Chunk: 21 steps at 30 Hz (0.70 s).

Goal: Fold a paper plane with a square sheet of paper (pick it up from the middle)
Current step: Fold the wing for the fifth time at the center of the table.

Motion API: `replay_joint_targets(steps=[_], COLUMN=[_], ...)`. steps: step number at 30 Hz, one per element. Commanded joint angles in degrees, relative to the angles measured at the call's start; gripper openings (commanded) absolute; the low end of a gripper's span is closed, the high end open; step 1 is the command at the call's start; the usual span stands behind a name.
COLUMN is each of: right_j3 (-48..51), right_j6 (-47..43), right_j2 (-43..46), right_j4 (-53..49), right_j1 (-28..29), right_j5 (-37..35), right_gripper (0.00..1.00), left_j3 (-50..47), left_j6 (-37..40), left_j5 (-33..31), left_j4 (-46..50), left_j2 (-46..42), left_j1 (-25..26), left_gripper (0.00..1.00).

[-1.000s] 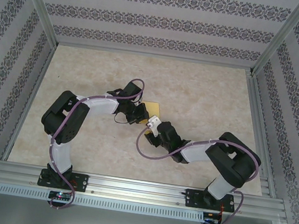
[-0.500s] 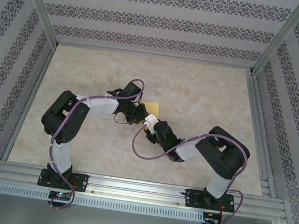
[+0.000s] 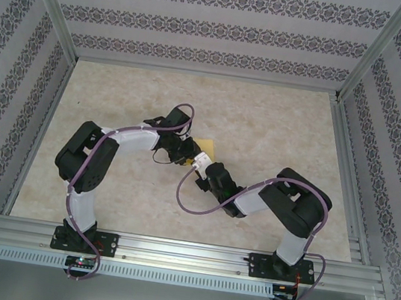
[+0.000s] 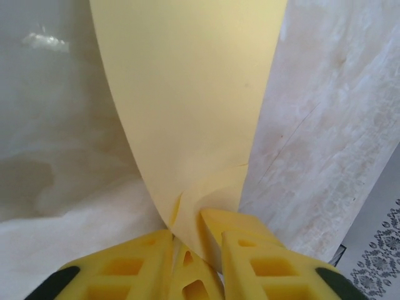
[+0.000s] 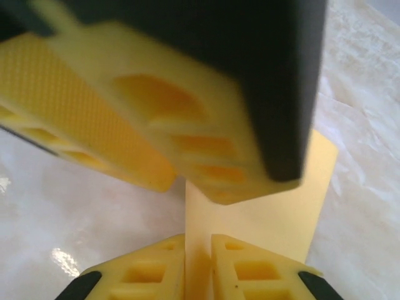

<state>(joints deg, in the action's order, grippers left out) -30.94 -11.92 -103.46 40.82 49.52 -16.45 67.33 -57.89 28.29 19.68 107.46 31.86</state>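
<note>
- Near edge: a metal rail carries both arm bases. The left arm and the right arm each bend inward, and a purple cable loops under the right one.
- Right claw: its fingers are pressed almost together, with the yellow paper standing on edge in the slit between them — it is closing on the paper, not yet pinching it.
- Left claw: its fingers stand a little apart. The lower end of the paper sits in the gap and lies against the finger on the right of that view. A firm grip cannot be confirmed.
- The two claws meet tip to tip at the middle of the bench. In the right wrist view, the left claw hangs just above the right claw's fingers.
- Paper: it runs away from the left claw as a long, smooth strip with a short crease close to the fingers. From above, one yellow corner shows just beyond the claws.
- Whether the paper touches the bench cannot be told.
- Bench surface: pale and marbled.
- Far side: patterned walls close off the back and both sides.
</note>
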Motion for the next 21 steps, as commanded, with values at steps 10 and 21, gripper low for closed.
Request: replay_joint_targets(steps=[10,21], right_j3=[3.72,5.61], right_j6=[8.03,23.12], right_j2=[1.20,5.19], right_j4=[6.54,8.90], right_j1=[-1.32,-7.02], right_j5=[7.50,19.67], right_gripper=[0.08,0.02], left_j3=[3.91,-5.22], left_j6=[6.09,5.68], left_j5=[-3.23,-1.20], left_j4=[4.53,-8.39], left_j2=[-4.83,-10.10], left_j1=[-6.18,-7.86], left_gripper=[0.51,0.64])
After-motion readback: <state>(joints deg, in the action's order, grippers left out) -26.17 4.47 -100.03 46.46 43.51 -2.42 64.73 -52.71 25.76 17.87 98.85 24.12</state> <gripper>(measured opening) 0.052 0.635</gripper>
